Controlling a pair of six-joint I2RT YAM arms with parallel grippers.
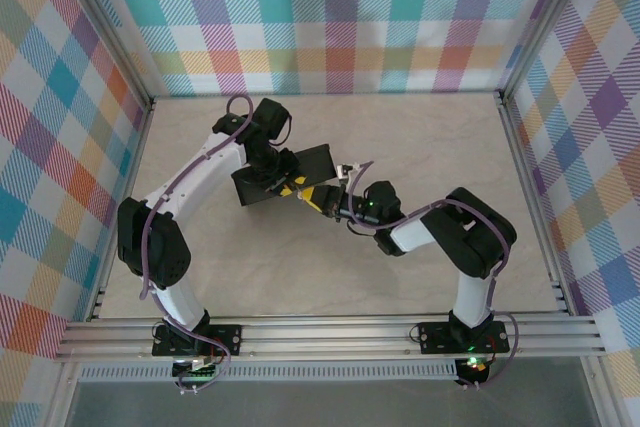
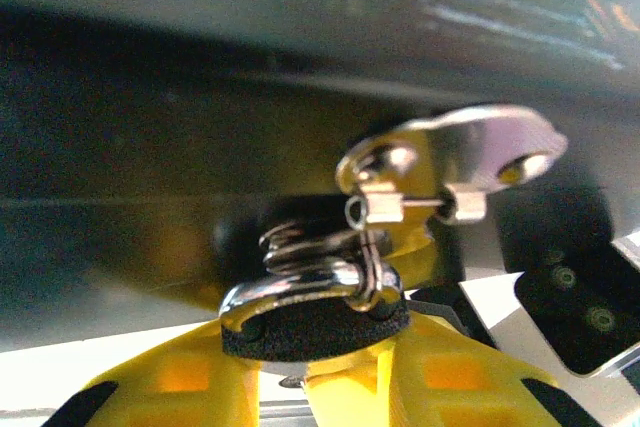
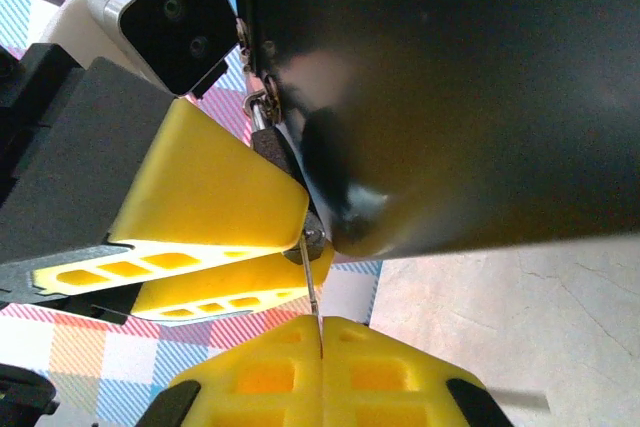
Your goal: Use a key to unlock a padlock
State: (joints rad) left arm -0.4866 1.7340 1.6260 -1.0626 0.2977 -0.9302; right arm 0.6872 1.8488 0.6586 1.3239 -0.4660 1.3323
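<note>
Between left fingers (image 2: 170,377), padlock (image 2: 310,329) partly hidden

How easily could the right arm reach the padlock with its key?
Probably yes: the right tool pinches the key, whose tip is right at the padlock held by the left tool, with nothing between them.

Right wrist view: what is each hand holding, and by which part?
The right hand pinches the key by its near end, shaft reaching up to the padlock. The left hand clamps the padlock by its dark body.
</note>
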